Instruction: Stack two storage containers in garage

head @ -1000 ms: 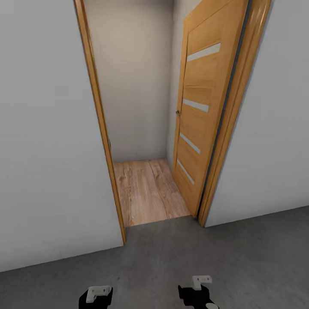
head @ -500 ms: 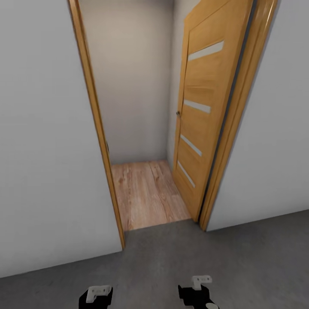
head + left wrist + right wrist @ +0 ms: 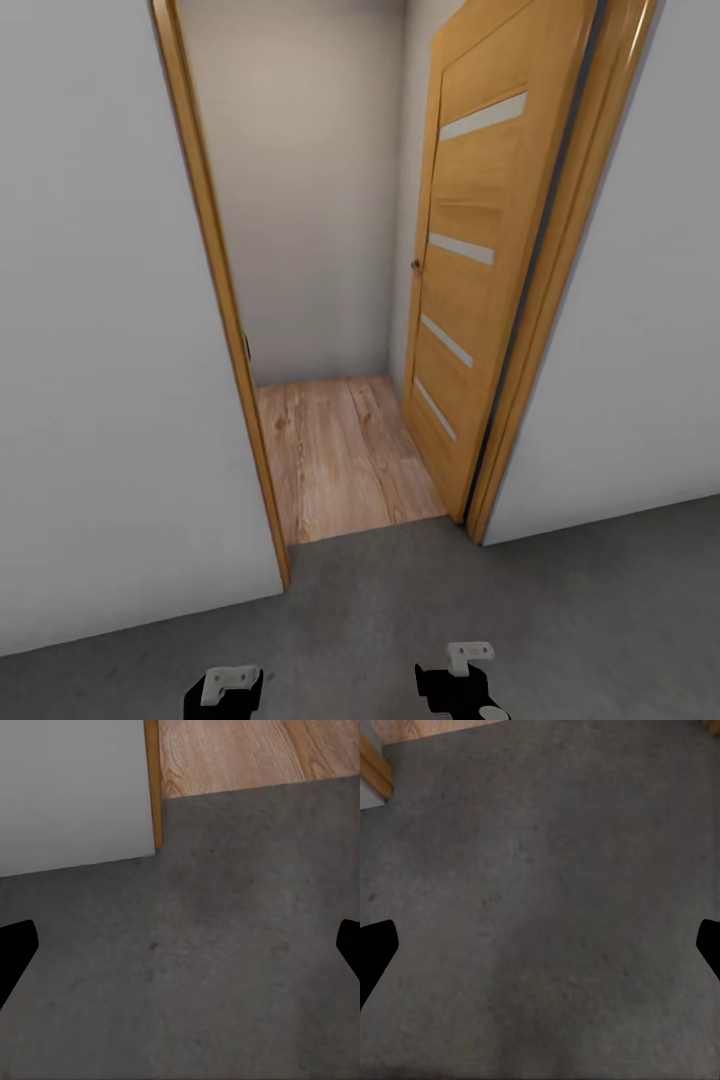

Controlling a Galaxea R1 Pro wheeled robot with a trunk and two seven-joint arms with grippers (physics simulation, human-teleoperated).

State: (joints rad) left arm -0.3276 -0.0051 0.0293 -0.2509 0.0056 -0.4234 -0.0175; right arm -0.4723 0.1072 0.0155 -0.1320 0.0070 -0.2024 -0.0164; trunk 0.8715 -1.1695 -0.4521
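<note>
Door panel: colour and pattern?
Orange-brown wood door with pale horizontal strips, standing open. Head view shows it best.

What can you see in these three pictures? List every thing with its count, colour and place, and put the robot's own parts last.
concrete floor: one, dark grey, under the robot, reaching up to the doorway.
wood-plank floor: one strip, light brown, past the threshold in the small space beyond.
door: one, orange-brown wood with four pale slanted panes, swung open on the right of the doorway.
door frame: one, orange-brown, around the opening.
near walls: two, pale grey, either side of the doorway.
far wall: one, pale, at the back of the space beyond.
left gripper: one, black with a white part, bottom edge of the head view; fingers apart, empty.
right gripper: one, same colours, bottom edge; fingers apart, empty.
</note>
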